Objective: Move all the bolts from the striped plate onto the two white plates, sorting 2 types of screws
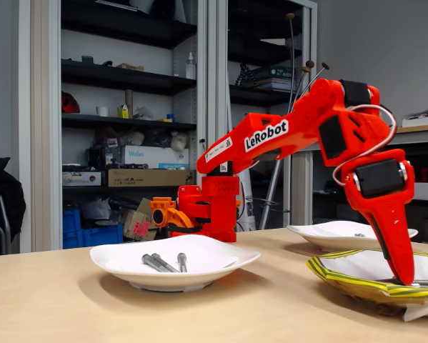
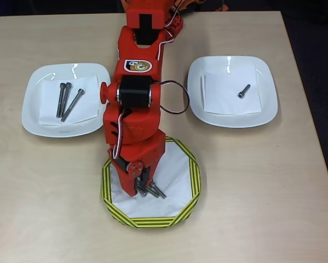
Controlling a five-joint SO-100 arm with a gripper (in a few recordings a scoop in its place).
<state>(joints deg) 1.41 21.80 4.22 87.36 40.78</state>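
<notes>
**Gripper down in striped plate, among bolts**

Red arm is reaching down, gripper (image 2: 143,188) sitting in the striped plate (image 2: 192,178) right at a few bolts (image 2: 154,191); can't tell if the fingers are gripping anything. Left white plate (image 2: 32,118) is holding three long bolts (image 2: 66,101). Right white plate (image 2: 265,112) is holding one short bolt (image 2: 244,91).

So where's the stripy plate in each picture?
Fixed view: the striped plate sits at the lower right, under the gripper.
Overhead view: the striped plate sits at the bottom centre, between and below the two white plates.
Shared landmark: the red arm reaching down onto it.
</notes>
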